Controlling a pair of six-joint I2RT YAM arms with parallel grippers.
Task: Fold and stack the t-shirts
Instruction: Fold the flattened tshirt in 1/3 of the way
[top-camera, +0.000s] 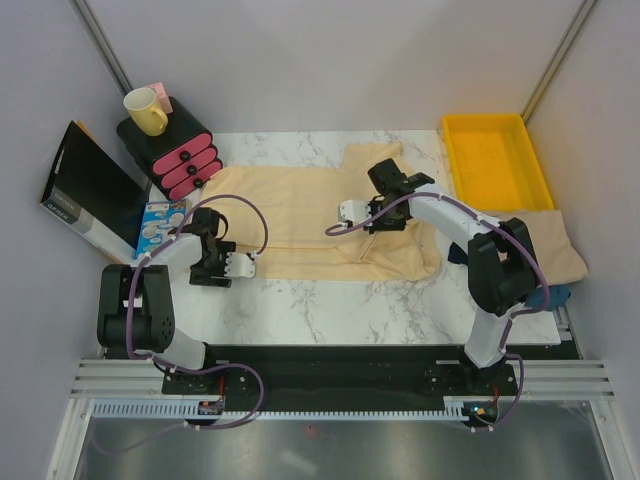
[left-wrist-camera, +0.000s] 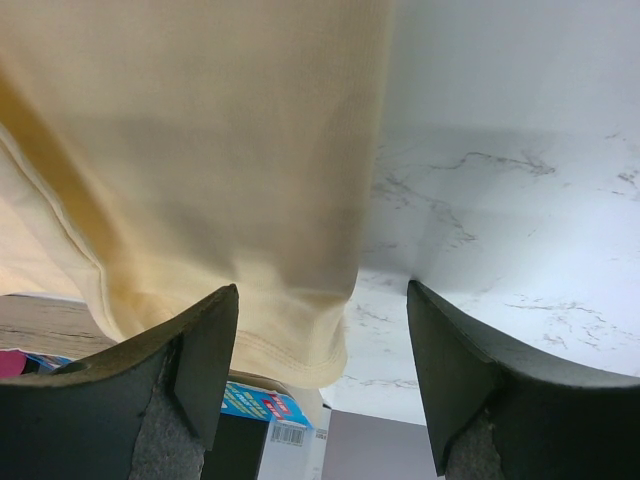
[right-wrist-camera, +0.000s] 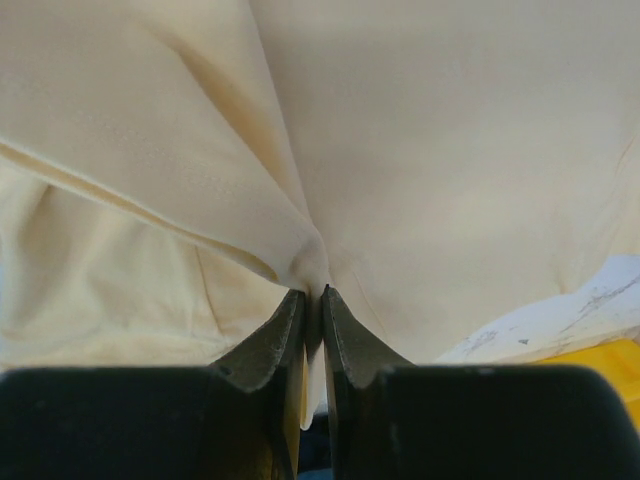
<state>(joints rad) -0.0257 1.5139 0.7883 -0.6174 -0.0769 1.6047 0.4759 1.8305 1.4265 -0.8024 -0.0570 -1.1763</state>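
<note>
A pale cream t-shirt (top-camera: 300, 215) lies spread on the marble table. My right gripper (top-camera: 345, 215) is over its right part, shut on a pinched-up fold of the fabric; in the right wrist view the fold (right-wrist-camera: 300, 255) rises from between the closed gripper (right-wrist-camera: 313, 300). My left gripper (top-camera: 243, 265) is open at the shirt's near left corner; in the left wrist view the hemmed corner (left-wrist-camera: 300, 340) hangs between the spread fingers (left-wrist-camera: 210, 350), apart from both. A second, beige-tan t-shirt (top-camera: 555, 250) lies at the right edge, partly under the right arm.
A yellow tray (top-camera: 495, 160) stands at the back right. A pink and black drawer unit (top-camera: 175, 150) with a yellow mug (top-camera: 145, 110) stands at the back left. A black box (top-camera: 85, 190) and a blue packet (top-camera: 160, 220) lie beside the left arm.
</note>
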